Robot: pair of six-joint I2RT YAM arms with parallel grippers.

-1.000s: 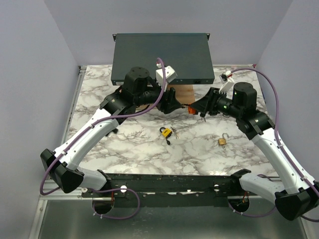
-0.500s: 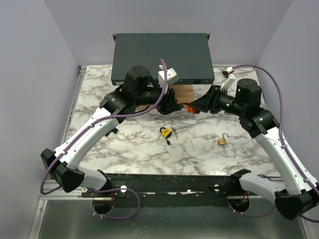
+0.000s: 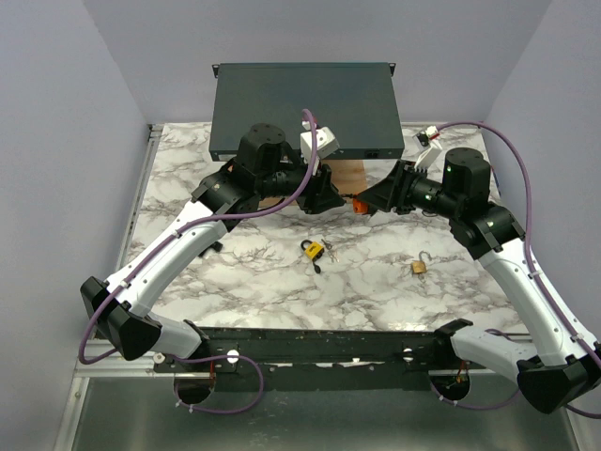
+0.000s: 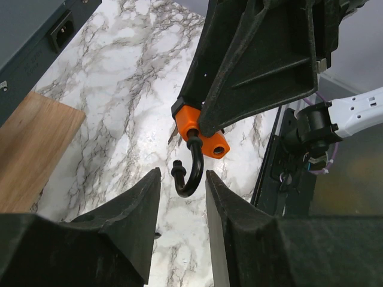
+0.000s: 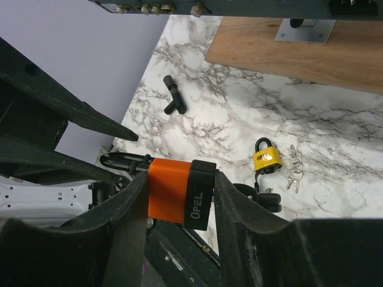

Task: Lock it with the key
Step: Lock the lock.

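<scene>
The right end effector (image 5: 179,179) clamps the orange padlock (image 5: 169,190), shackle (image 4: 191,174) open, near the far edge of the bench (image 3: 376,282). The left end effector (image 4: 182,176) hangs narrowly parted and empty. The key (image 5: 292,171), probably among those just beside the yellow padlock (image 5: 267,160) mid-bench, looks light, stiff and slippery, so pinch its head flatwise.

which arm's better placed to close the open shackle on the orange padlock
Left. The right gripper is shut on the orange padlock, so it is busy. The left gripper is open, and the hanging shackle shows between its fingertips.
</scene>
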